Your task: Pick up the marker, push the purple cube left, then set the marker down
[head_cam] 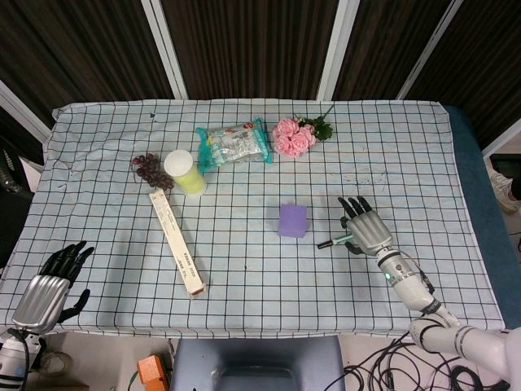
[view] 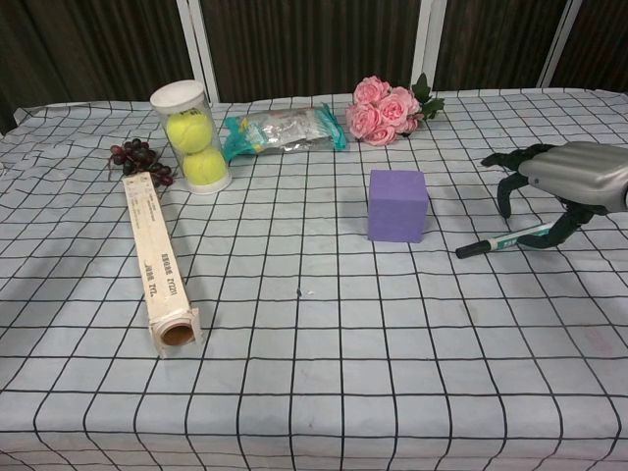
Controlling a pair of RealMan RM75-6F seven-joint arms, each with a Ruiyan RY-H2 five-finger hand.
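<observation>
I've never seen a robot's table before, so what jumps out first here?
A metal right hand hovers over a marker near the table's right side, with a purple cube just left of the marker tip. At the back sit pink roses and a tube of tennis balls.

The cube [head_cam: 292, 220] stands alone mid-table, with bare cloth [head_cam: 236, 236] open at its 9 o'clock as far as the long box [head_cam: 177, 243], which lies slanted well apart and bars the way beyond. At the cube's 3 o'clock lies the marker [view: 497, 242], tip toward it but apart, with the right hand [head_cam: 365, 228] arched over its far end. At 12 o'clock the roses [head_cam: 295, 134] and snack bag [head_cam: 234, 142] sit well back, leaving a free lane between. The ball tube [head_cam: 184, 171] and grapes [head_cam: 150, 169] crowd the box's far end at 10 o'clock. Toward 6 o'clock the cloth runs open to the near edge. The left hand [head_cam: 50, 289] hovers at the near left corner.
</observation>
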